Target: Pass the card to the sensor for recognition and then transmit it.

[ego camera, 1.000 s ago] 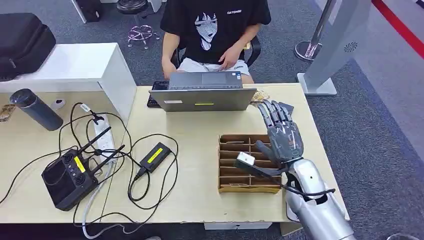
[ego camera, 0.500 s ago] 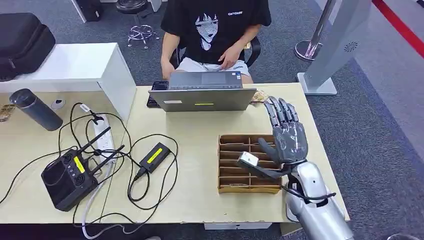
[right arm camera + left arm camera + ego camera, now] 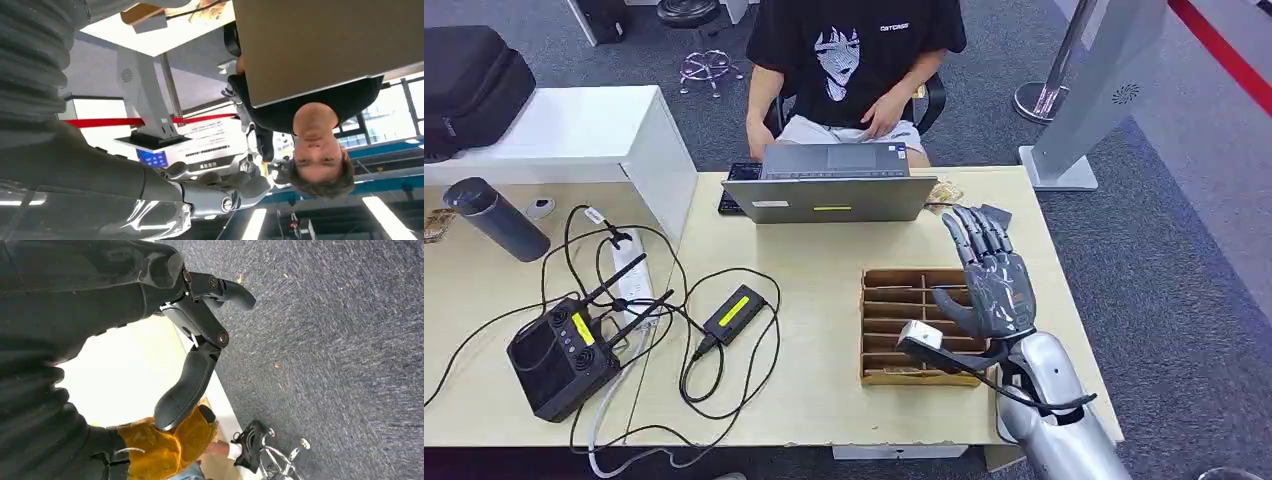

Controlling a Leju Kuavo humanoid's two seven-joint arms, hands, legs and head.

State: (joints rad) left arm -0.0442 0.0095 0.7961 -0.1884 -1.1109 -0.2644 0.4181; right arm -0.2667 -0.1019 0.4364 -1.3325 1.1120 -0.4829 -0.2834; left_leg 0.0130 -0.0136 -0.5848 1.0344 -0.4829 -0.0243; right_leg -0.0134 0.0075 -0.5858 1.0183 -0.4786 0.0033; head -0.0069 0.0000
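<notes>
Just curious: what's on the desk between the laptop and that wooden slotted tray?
Nothing: in the head view, bare tabletop separates the laptop from the wooden slotted tray.

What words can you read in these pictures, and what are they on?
"CATONBE", roughly, small white letters on the person's black T-shirt; too small to be sure.
Yellow label on the black adapter: too small to read.
Yellow label on the black controller: unreadable.
Lines on the white sign in the right wrist view: blurred.

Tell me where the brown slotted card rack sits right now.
In the head view, the card rack lies on the right part of the table, in front of the laptop, with the open right hand over its right edge.
</notes>
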